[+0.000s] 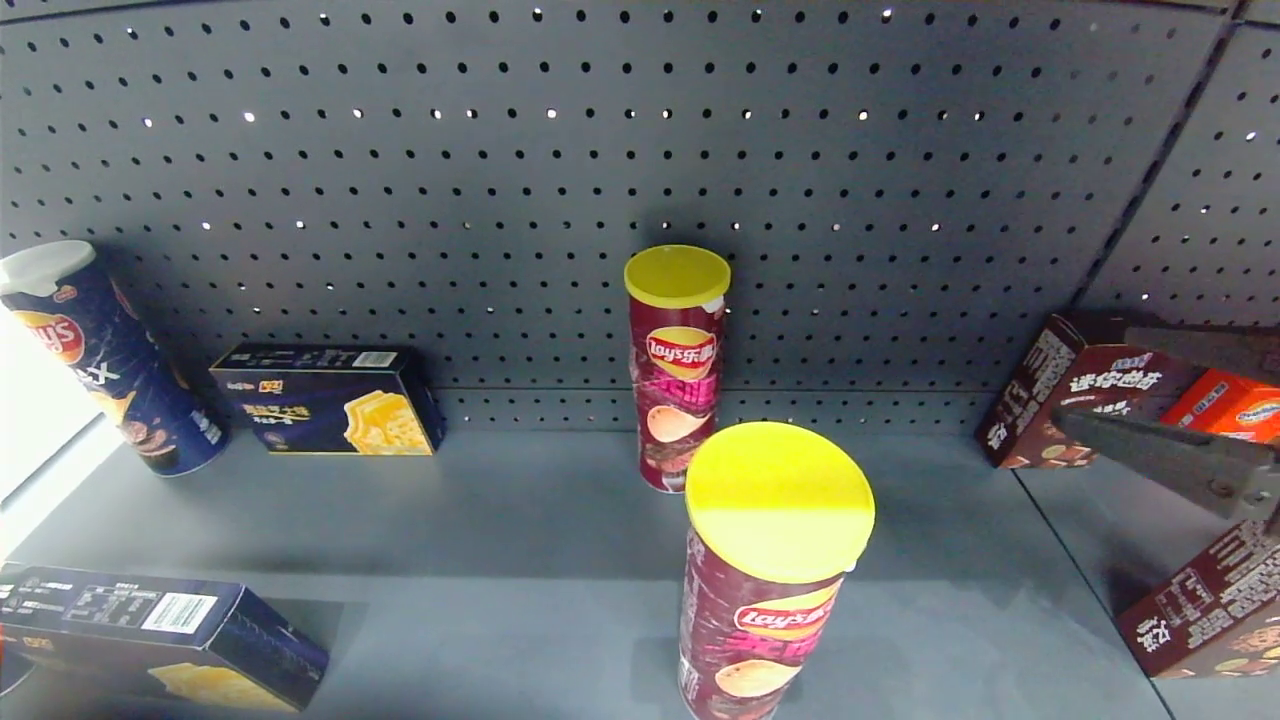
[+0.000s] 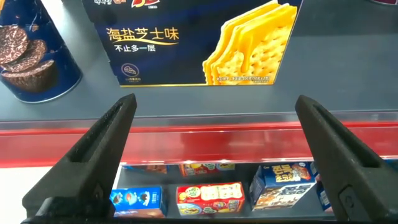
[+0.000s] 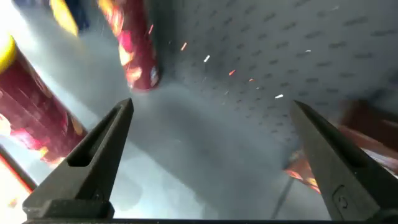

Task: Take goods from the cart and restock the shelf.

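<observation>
Two maroon chip cans with yellow lids stand upright on the grey shelf (image 1: 520, 520): the front chip can (image 1: 770, 580) is near the shelf's front edge, and the rear chip can (image 1: 675, 370) is behind it, close to the pegboard wall (image 1: 600, 120). At the left, a blue chip can (image 1: 100, 360) stands upright beside the rear cracker box (image 1: 330, 400), and the front cracker box (image 1: 150, 640) lies at the front corner. At the right I see two brown chocolate boxes (image 1: 1070, 400) (image 1: 1210, 610) and an orange box (image 1: 1230, 405). My right gripper (image 3: 211, 109) is at the right side of the shelf, just beside these boxes, its jaws spread wide and empty. My left gripper (image 2: 216, 102) is also wide and empty, in front of the red edge strip (image 2: 199, 134), facing one cracker box; I cannot tell which.
</observation>
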